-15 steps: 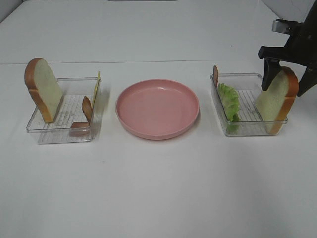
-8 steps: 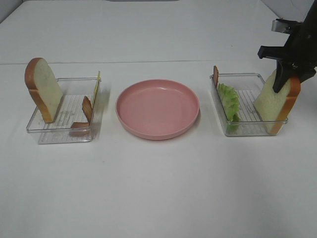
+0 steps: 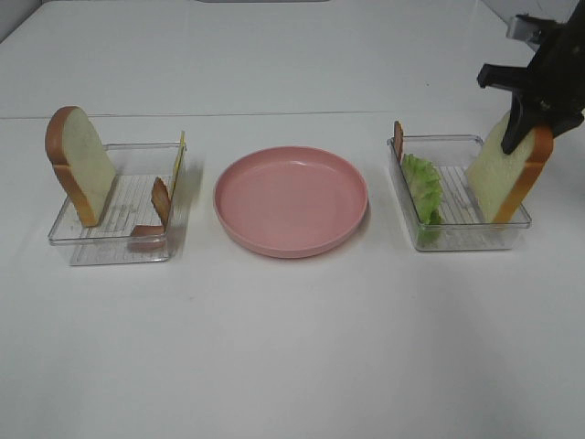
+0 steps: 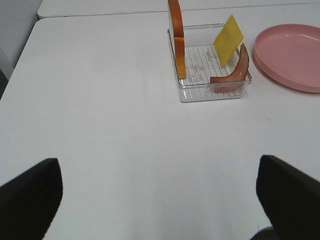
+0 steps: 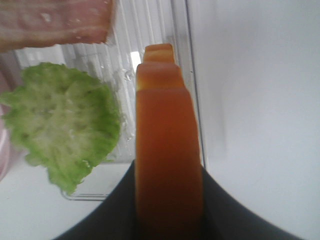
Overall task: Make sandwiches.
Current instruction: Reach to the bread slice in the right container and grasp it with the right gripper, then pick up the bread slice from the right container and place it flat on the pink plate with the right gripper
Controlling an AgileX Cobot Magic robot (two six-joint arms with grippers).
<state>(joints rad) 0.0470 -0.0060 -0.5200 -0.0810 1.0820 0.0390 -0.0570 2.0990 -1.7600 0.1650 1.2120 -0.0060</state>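
My right gripper is shut on the top of a white bread slice with orange-brown crust, holding it upright over the right end of the right clear tray. In the right wrist view the crust fills the gap between the dark fingers. Green lettuce and a brown meat strip stand in that tray. The left clear tray holds another bread slice, a yellow cheese square and a meat strip. My left gripper is open, well short of the left tray.
The pink round plate sits between the two trays on the white table. In the left wrist view the plate's rim lies just to the right of the tray that holds the cheese and the curved meat strip.
My right gripper went from open around the bread slice's top to shut on it. The slice has since risen a little and tilted within the right tray. The left arm stayed still.
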